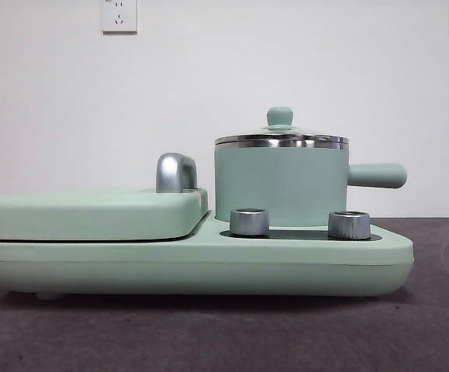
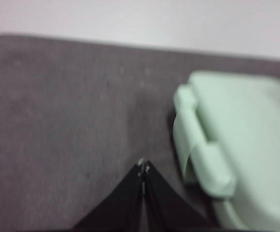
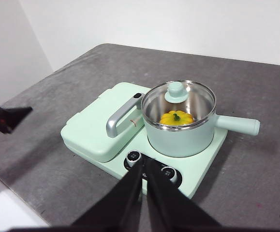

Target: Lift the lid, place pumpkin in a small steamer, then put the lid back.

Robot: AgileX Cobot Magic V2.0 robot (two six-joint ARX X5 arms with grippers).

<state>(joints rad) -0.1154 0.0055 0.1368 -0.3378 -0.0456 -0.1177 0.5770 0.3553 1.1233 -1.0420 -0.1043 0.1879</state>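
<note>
Lid (image 3: 177, 92) seated on small steamer (image 3: 179, 131); right gripper (image 3: 144, 166) closed, hovering clear.

From the front camera the pumpkin (image 3: 176, 117) cannot be seen at all, hidden behind the opaque wall of the small steamer (image 1: 280, 186); only the right wrist camera shows it, through the glass of the lid (image 3: 177, 93). The left wrist picture is blurred throughout, and the mint-green cooker base (image 2: 236, 145) is cut off there by the picture's edge. The dial markings (image 3: 133, 156) are too small to read.
</note>
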